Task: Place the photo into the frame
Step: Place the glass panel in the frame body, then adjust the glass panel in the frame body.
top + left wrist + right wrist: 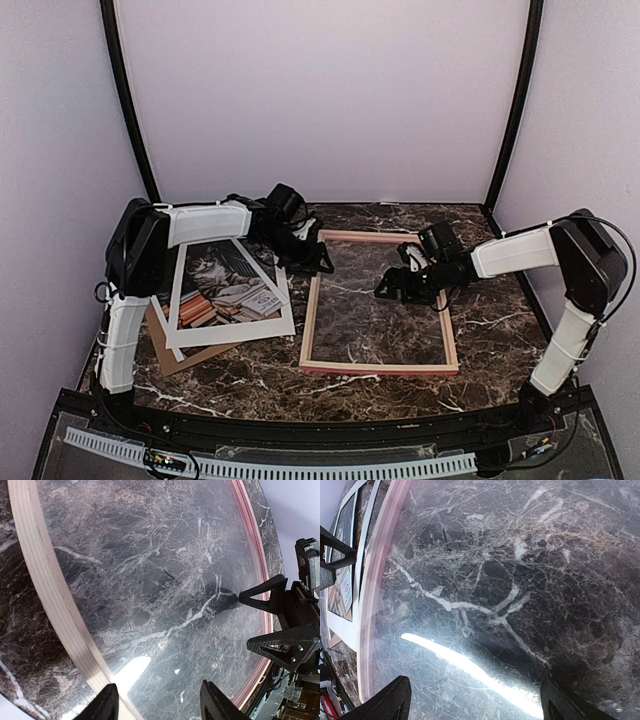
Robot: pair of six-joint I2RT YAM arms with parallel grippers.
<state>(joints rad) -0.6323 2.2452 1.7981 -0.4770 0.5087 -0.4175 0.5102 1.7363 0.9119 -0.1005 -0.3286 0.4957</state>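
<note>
The frame [310,310], pink-faced with pale wood sides, lies flat on the marble table in the middle. Marble shows through its glossy pane. The photo [225,280] of a cat and books lies to its left, bordered by a white mat [240,328]. My left gripper [315,262] hovers at the frame's far left corner, open and empty. From the left wrist its gripper [160,705] straddles the pale rail [50,595]. My right gripper [395,290] hangs over the pane's far right part. From the right wrist it [472,705] is open and empty, with the photo [342,590] at far left.
A brown backing board [175,352] sticks out from under the mat at the near left. Pale walls with black corner posts [128,100] enclose the table. The right gripper's black fingers [267,596] show at the right of the left wrist view.
</note>
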